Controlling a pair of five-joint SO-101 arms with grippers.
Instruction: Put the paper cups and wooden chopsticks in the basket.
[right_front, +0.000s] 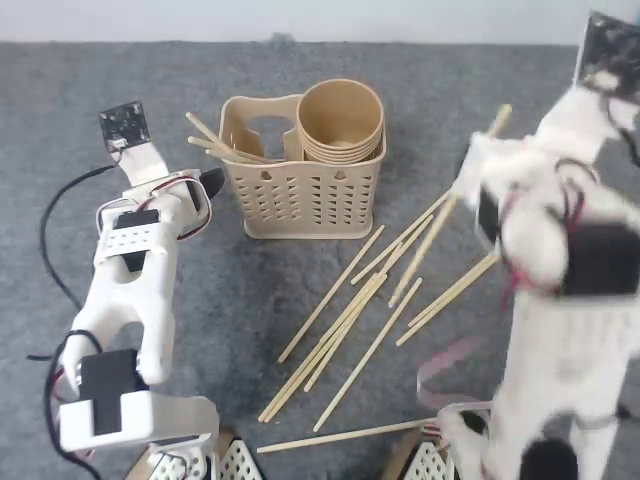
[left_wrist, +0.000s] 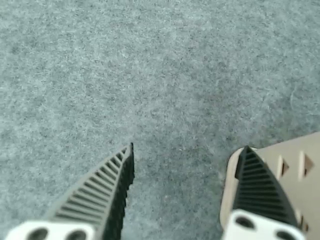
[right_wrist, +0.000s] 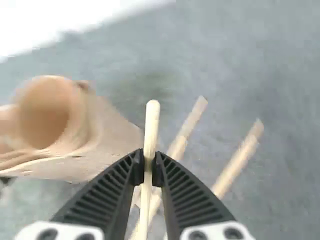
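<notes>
A tan slotted basket stands at the back middle of the grey carpet. It holds stacked paper cups on one side and a few wooden chopsticks on the other. Several more chopsticks lie scattered in front of it and to its right. My right gripper, raised right of the basket, is shut on one chopstick, also seen slanting under the arm. My left gripper is open and holds nothing, low over the carpet beside the basket's left wall.
The cups appear blurred beyond the right gripper, with two loose chopsticks on the carpet below it. One chopstick lies near the front edge between the arm bases. A black cable runs along the left.
</notes>
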